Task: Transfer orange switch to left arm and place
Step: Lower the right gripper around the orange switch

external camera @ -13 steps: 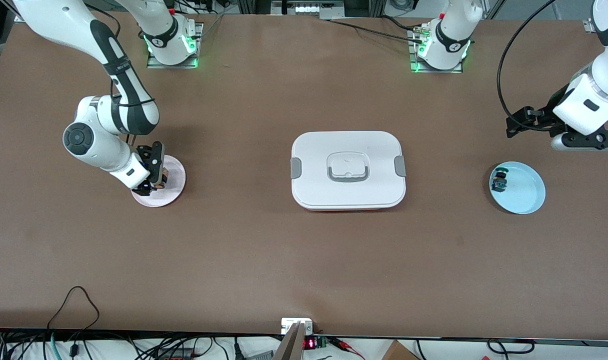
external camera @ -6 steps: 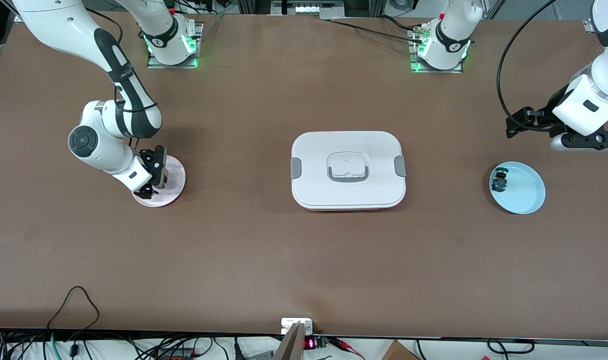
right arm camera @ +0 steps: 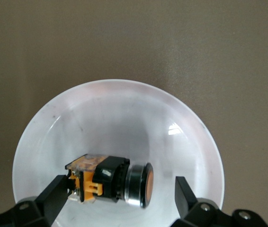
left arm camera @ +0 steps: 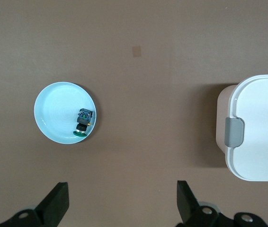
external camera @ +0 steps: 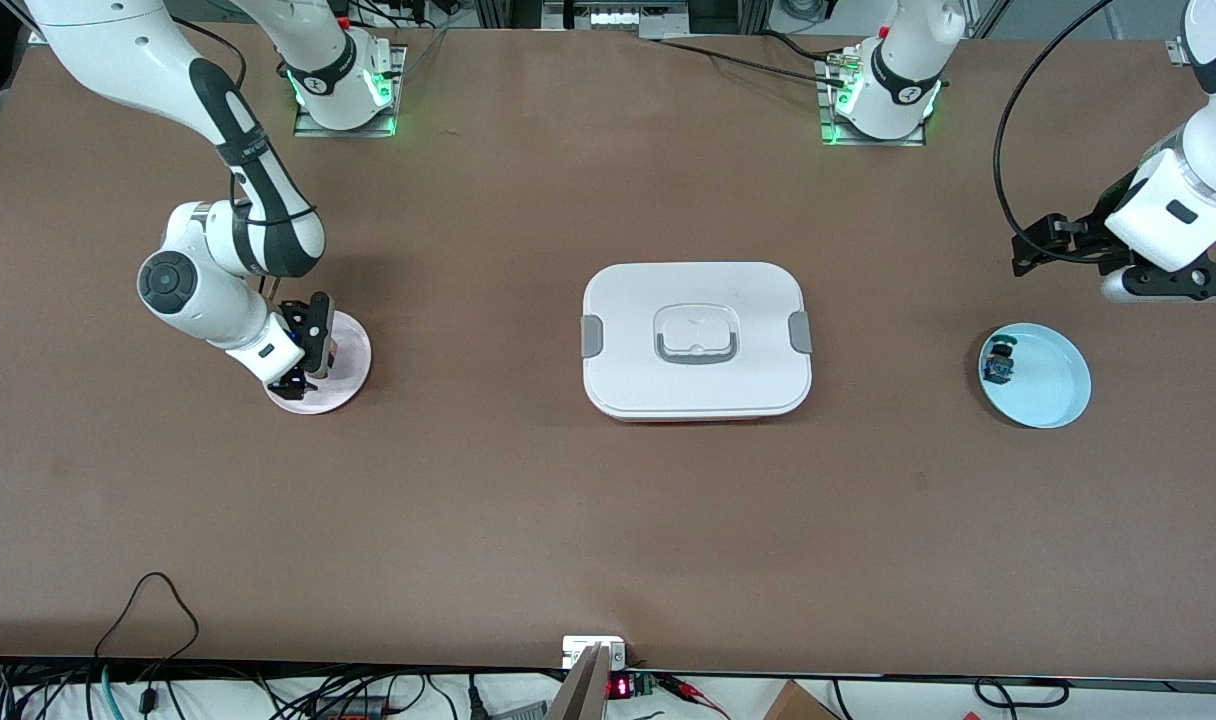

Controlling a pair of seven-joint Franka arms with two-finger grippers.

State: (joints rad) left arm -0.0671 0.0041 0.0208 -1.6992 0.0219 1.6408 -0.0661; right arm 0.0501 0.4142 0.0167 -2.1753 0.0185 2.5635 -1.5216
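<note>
The orange switch [right arm camera: 110, 182] lies on its side in the pale pink plate [right arm camera: 120, 118] toward the right arm's end of the table. My right gripper [right arm camera: 120, 190] is low over this plate [external camera: 350, 350], open, with one finger at each end of the switch; one finger is next to the orange end, the other stands off the button face. In the front view the right gripper [external camera: 303, 352] hides the switch. The white box [external camera: 696, 340] sits mid-table. My left gripper [left arm camera: 122, 204] is open and empty, waiting in the air [external camera: 1158, 288] above the table beside the blue plate.
A light blue plate [external camera: 1046, 390] toward the left arm's end holds a small blue-and-green component [external camera: 998, 362]; both show in the left wrist view, the plate [left arm camera: 56, 106] and the component [left arm camera: 83, 122]. The box's clipped end [left arm camera: 262, 127] shows there too.
My right arm has shifted slightly and its gripper has settled lower over the pink plate, around the switch. The left arm has not moved.
</note>
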